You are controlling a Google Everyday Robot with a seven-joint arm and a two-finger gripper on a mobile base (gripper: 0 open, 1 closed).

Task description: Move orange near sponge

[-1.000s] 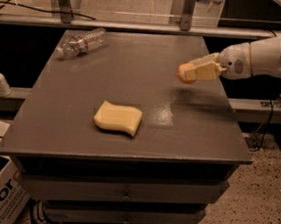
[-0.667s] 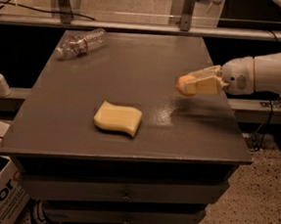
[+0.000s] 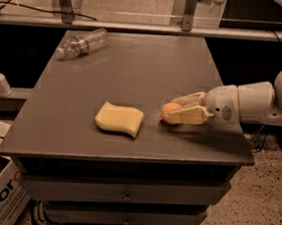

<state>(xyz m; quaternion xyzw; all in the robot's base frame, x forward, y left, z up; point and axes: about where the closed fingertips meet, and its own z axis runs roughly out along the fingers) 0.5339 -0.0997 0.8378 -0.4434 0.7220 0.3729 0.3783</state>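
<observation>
The gripper (image 3: 172, 111) is now lower in the frame than a second ago. It has come down from the upper right to just right of centre, and a little further left, low over the counter (image 3: 135, 60). The white arm (image 3: 250, 102) enters lower on the right edge with it. The orange (image 3: 168, 108), clasped between the fingers, shows more plainly at their tips and is now near the sponge (image 3: 119, 119), to its right with a gap between.
</observation>
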